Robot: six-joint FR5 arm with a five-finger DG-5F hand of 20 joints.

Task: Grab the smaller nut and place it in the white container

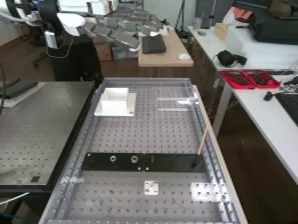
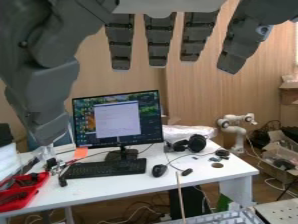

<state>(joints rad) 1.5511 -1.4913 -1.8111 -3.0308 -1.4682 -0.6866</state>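
The hand (image 1: pixel 123 31) is high at the upper left of the high view, well above and beyond the bench, its fingers straight and apart. In the wrist view the hand (image 2: pixel 158 42) hangs open, with nothing between its fingers and thumb. The white container (image 1: pixel 115 101) stands on a white base plate near the far end of the perforated bench. On the flat black bar (image 1: pixel 169 162) stand the larger nut (image 1: pixel 113 158) and, beside it, the smaller nut.
A thin wooden stick (image 1: pixel 203 135) leans up from the bar's right end. A white bracket (image 1: pixel 151 188) lies nearer the front. Red trays (image 1: pixel 241 79) and black headphones (image 1: pixel 230 58) are on the side table. A monitor (image 2: pixel 118 120) stands behind a keyboard (image 2: pixel 105 168).
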